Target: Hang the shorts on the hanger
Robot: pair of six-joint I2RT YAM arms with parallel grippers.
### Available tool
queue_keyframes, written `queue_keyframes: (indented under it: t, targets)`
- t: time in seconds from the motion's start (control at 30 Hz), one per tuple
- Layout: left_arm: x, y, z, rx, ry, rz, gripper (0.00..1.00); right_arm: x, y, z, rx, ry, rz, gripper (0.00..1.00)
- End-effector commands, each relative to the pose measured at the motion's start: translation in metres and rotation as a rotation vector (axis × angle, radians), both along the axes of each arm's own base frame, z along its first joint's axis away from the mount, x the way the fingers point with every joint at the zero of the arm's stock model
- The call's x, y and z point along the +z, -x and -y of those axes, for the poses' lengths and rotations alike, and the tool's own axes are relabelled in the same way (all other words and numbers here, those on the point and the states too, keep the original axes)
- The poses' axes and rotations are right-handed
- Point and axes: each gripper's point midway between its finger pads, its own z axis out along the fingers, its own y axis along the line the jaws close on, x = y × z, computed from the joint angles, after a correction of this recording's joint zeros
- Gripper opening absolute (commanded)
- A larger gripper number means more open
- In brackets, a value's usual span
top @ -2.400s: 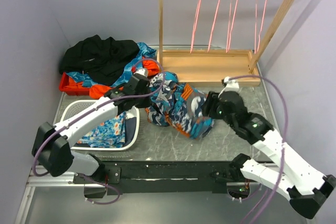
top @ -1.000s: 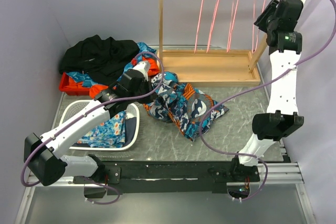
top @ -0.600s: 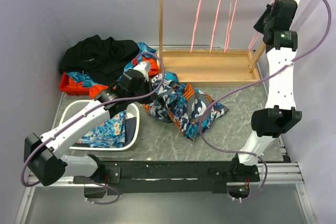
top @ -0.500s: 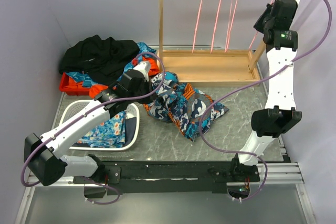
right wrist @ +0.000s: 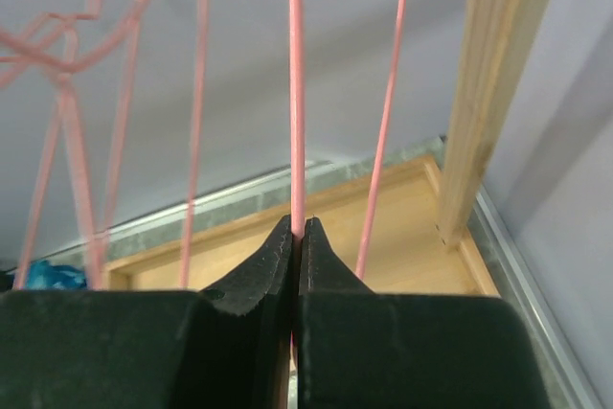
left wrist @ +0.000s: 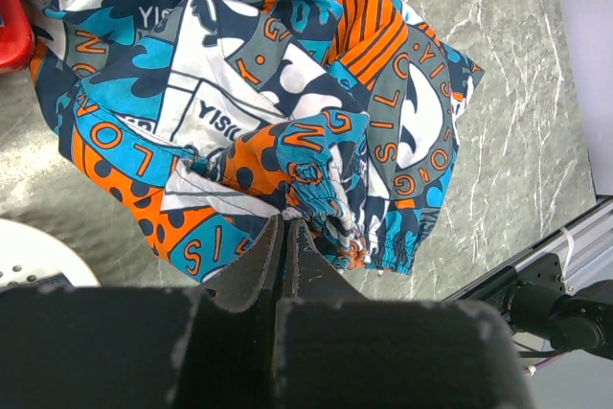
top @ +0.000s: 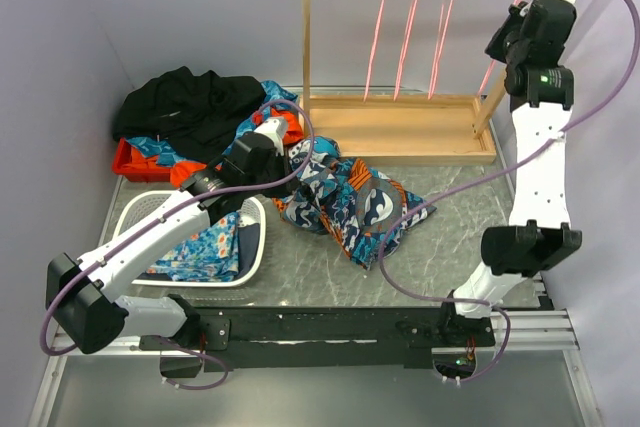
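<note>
1. The pink wire hanger (right wrist: 296, 93), on the wooden rack (top: 400, 132), is pinched by the right gripper (right wrist: 296, 227).
2. The shorts (left wrist: 287, 122), crumpled before the rack, are clamped by the left gripper (left wrist: 284, 232); nothing is hung yet.

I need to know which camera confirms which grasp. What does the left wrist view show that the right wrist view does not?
Only the left wrist view: the left gripper shut on a gathered edge of the shorts, crumpled on the marbled table. Only the right wrist view: the right gripper shut on the wire of the hanger, more pink hangers beside it, the wooden rack post. Shared: each shows closed fingers pinching one thing; neither shows the other grasp.
</note>
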Motion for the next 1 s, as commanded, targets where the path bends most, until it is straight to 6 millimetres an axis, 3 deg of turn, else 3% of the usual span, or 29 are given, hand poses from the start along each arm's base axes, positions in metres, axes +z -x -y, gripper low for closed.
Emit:
queue_keyframes:
  t: [0.0,0.2,0.53,0.73,0.97]
  targets:
    - [0.006,-0.001,0.003,-0.017,0.016,0.026,0.01,0.07,0.026,-0.023,0.101,0.062,0.214,0.0]
    - [0.004,-0.001,0.002,-0.01,0.016,0.023,0.01,0.067,0.035,-0.037,0.162,0.048,0.212,0.0]
    - [0.002,-0.008,-0.008,0.028,0.02,0.022,0.01,0.031,0.077,-0.05,0.184,-0.067,0.14,0.0]
    - [-0.002,-0.017,-0.015,0.087,0.022,0.025,0.01,-0.003,0.129,-0.069,0.225,-0.176,0.074,0.0]
    - [-0.008,-0.035,-0.017,0.197,0.033,0.004,0.01,-0.084,0.215,-0.1,0.302,-0.295,-0.041,0.0]
